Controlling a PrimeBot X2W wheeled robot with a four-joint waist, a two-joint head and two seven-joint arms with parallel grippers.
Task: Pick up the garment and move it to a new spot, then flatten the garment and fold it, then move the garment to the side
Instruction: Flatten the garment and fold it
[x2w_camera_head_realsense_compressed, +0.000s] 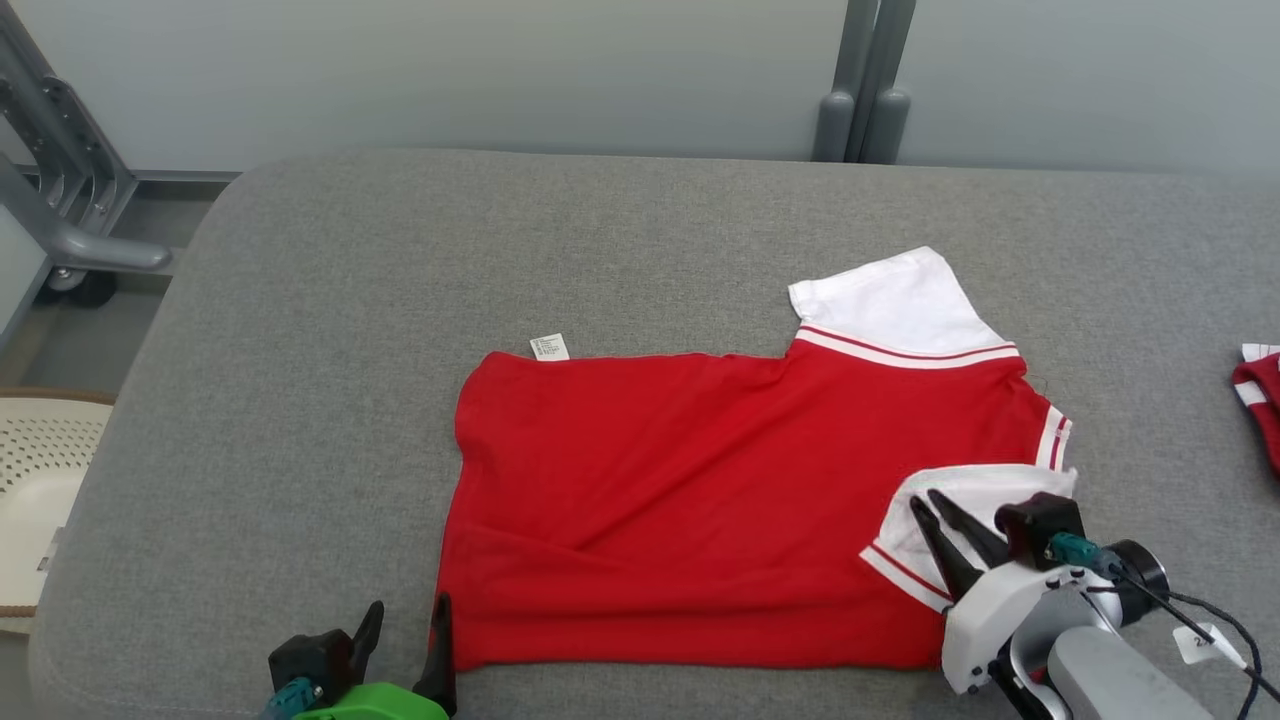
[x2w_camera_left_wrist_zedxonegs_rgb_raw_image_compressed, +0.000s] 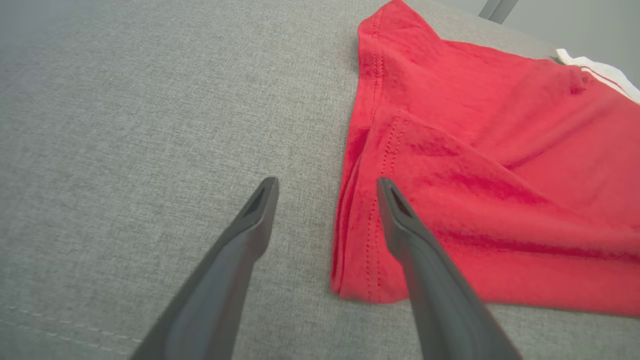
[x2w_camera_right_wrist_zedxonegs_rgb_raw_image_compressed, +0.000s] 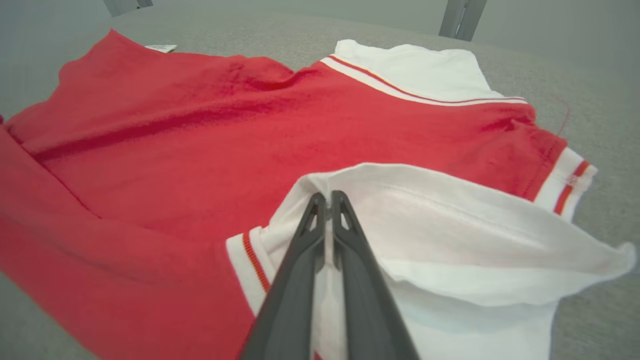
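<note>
Garment (x2w_camera_head_realsense_compressed: 700, 470), red with white striped sleeves, lies flat right of centre on grey pad (x2w_camera_head_realsense_compressed: 300, 350). Right gripper (x2w_camera_head_realsense_compressed: 925, 498) pinches the near sleeve (x2w_camera_right_wrist_zedxonegs_rgb_raw_image_compressed: 450, 225). Left gripper (x2w_camera_head_realsense_compressed: 408, 602), spread, straddles the hem corner. Broad pad extends leftward.

Garment (x2w_camera_head_realsense_compressed: 700, 480) label (x2w_camera_head_realsense_compressed: 549, 347) print illegible, red cloth (x2w_camera_head_realsense_compressed: 1262, 400) — edge-cropped

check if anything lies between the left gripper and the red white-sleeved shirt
Nothing visible does: the open left gripper straddles the hem edge of the red white-sleeved shirt, one finger over cloth, the other over the grey fabric surface.
</note>
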